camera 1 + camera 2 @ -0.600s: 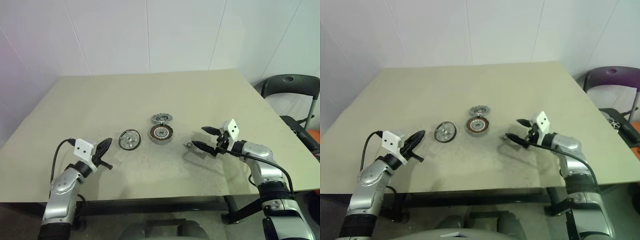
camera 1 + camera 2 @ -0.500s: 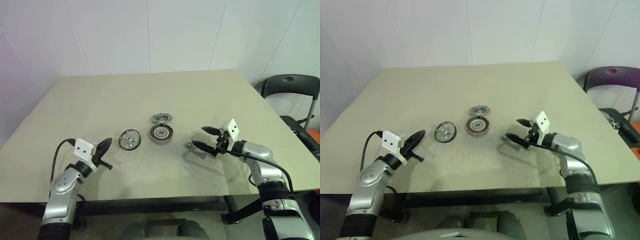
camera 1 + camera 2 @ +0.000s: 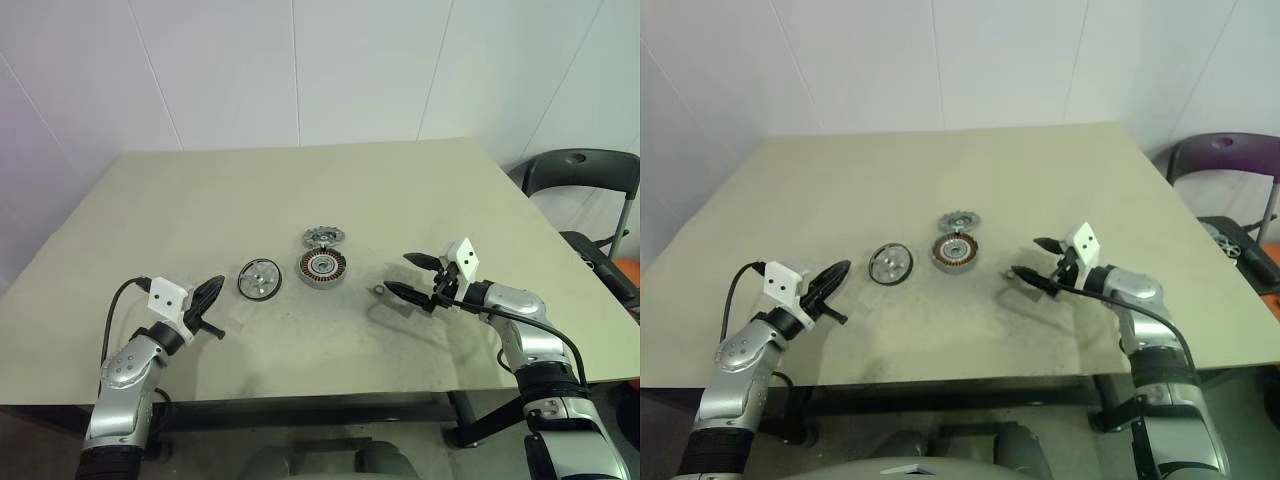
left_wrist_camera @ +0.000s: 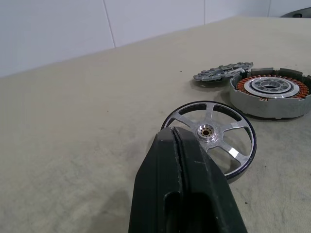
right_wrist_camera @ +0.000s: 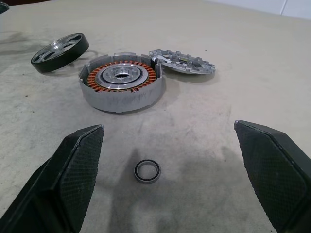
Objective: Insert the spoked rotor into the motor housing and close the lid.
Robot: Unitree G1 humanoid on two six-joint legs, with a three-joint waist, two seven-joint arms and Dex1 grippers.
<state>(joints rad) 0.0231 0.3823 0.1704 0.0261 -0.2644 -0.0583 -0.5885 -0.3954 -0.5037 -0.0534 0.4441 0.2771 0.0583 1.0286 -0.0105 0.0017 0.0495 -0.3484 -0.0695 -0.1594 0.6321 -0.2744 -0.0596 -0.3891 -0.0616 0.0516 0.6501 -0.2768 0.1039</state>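
Observation:
The spoked rotor lies flat on the table, dark rim and silver spokes, also in the left wrist view. Just right of it sits the motor housing, copper windings around a silvery centre. The grey notched lid leans against the housing's far edge. My left gripper is shut and empty, hovering left of the rotor and pointing at it. My right gripper stands wide open right of the housing, with a small dark ring on the table between its fingers.
The beige table has bare room behind and in front of the parts. A dark chair stands off the table's right side. A white wall rises behind the far edge.

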